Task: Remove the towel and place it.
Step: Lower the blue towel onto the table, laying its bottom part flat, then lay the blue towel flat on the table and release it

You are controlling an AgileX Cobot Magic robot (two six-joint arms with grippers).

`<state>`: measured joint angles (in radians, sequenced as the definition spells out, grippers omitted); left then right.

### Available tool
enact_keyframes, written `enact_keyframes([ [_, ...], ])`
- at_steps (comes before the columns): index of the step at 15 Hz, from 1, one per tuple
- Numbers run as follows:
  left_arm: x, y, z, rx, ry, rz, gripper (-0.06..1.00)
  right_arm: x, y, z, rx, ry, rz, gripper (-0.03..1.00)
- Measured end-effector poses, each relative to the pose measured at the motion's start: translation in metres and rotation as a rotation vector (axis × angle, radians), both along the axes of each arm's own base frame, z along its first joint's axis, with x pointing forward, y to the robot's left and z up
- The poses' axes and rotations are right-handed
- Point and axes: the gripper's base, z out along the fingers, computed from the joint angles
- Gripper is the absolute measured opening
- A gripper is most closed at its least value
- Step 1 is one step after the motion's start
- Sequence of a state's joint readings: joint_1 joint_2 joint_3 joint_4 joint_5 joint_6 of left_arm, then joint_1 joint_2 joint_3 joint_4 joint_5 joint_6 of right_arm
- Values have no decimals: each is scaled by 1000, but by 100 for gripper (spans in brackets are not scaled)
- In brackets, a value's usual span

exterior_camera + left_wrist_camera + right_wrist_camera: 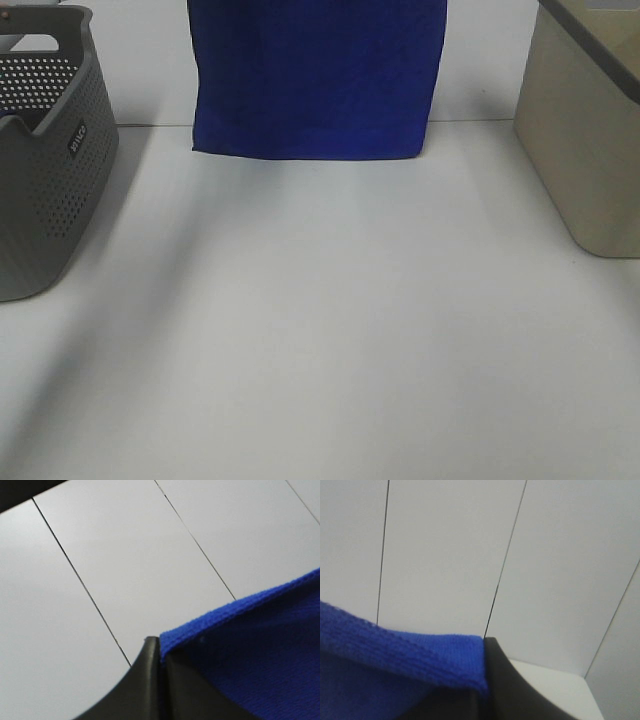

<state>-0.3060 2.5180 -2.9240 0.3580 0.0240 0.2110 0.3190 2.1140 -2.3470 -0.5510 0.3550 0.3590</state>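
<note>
The towel (pixel 318 75) is a deep blue cloth hanging flat at the back middle of the exterior high view, its lower hem just above the white table's far edge. Its upper part runs out of the frame. Neither gripper shows in that view. In the left wrist view my left gripper (pixel 161 652) is shut on a top corner of the towel (pixel 260 650). In the right wrist view my right gripper (pixel 482 680) is shut on the other top corner of the towel (pixel 385 665). No white tag is visible.
A grey perforated basket (pixel 50 170) stands at the left edge of the white table (pixel 320 330). A beige bin (pixel 590 140) stands at the right. A white panelled wall (pixel 125 555) is behind the towel.
</note>
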Motion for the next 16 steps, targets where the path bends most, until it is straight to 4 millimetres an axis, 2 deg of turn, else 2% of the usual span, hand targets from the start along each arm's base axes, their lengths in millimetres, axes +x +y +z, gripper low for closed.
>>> enact_keyframes([
  [4, -22, -10, 18, -32, 249, 19, 0, -21, -2, 5, 28, 211, 43, 2],
  [5, -33, -10, 27, -41, 330, 23, 0, -29, -2, 8, 24, 265, 71, 2],
  [7, -59, -11, 43, -33, 490, 6, 0, -48, -3, 16, -6, 370, 115, 2],
  [8, -86, -9, 58, -35, 634, -42, 0, -68, -8, 24, -32, 462, 130, 2],
  [11, -122, -2, 73, -43, 818, -91, 0, -99, -13, 40, -24, 556, 178, 2],
  [13, -135, 1, 78, -78, 883, -117, 0, -119, -14, 48, -6, 624, 227, 2],
  [16, -140, -1, 82, -143, 907, -166, 0, -128, -12, 52, 14, 644, 271, 2],
])
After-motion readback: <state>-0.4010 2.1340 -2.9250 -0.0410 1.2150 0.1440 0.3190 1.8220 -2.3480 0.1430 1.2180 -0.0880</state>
